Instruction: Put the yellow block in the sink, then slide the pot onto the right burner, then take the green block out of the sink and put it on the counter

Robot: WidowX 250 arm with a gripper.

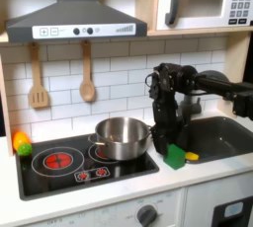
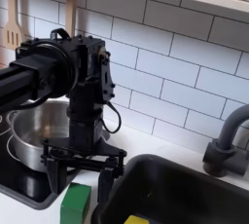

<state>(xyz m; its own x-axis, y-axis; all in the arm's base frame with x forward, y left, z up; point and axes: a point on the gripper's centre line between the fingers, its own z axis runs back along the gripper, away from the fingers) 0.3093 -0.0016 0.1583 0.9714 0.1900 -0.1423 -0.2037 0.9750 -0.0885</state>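
While the arm hangs over the strip of counter (image 1: 212,172) between cooktop and sink (image 1: 225,134), the gripper (image 2: 82,170) sits just above the green block (image 2: 76,202), fingers spread wide and holding nothing. That block lies on the cream worktop, right beside the basin's rim. Down in the sink, the yellow block (image 1: 191,155) rests near the basin's left end. Over on the right burner (image 1: 105,153) stands the silver pot (image 1: 123,136).

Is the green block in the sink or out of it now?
Out. The green block sits on the white counter beside the sink, just below the open claw, which is not holding it.
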